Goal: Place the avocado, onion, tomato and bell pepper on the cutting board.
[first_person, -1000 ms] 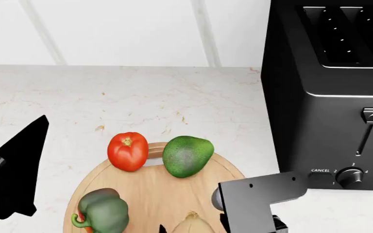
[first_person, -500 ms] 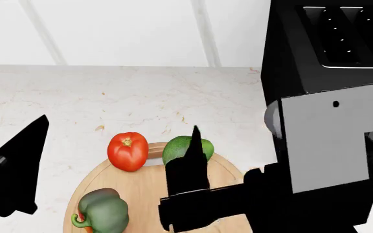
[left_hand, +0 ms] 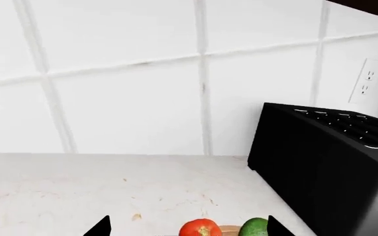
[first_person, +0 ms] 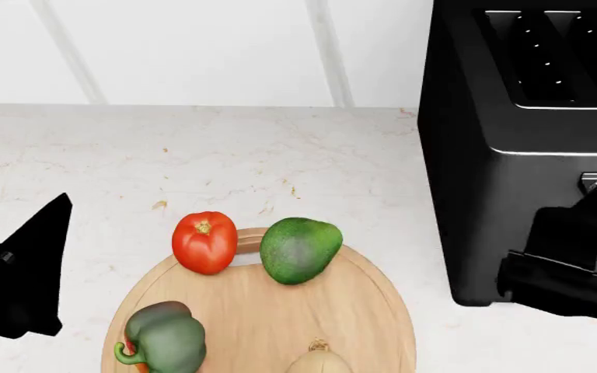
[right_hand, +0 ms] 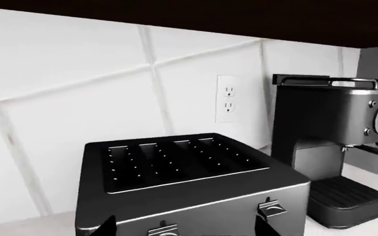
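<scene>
All four foods rest on the round wooden cutting board [first_person: 267,311]. The tomato [first_person: 204,242] and avocado [first_person: 298,249] sit at its far edge. The bell pepper [first_person: 164,339] is at its near left, and the onion [first_person: 317,362] at its near edge is partly cut off by the frame. My left gripper [left_hand: 187,230] is open and empty, left of the board, and faces the tomato [left_hand: 200,228] and avocado [left_hand: 255,228]. My right gripper [right_hand: 185,228] is open and empty, right of the board, close in front of the toaster.
A black toaster [first_person: 527,148] stands at the right on the marble counter [first_person: 174,155]. In the right wrist view an espresso machine [right_hand: 336,142] stands beyond the toaster [right_hand: 189,182], to the right of a wall outlet [right_hand: 227,98]. A white tiled wall runs along the back.
My right arm has swung off the board to the right, in front of the toaster, uncovering the avocado and leaving the onion on the board. The left gripper has dropped slightly.
</scene>
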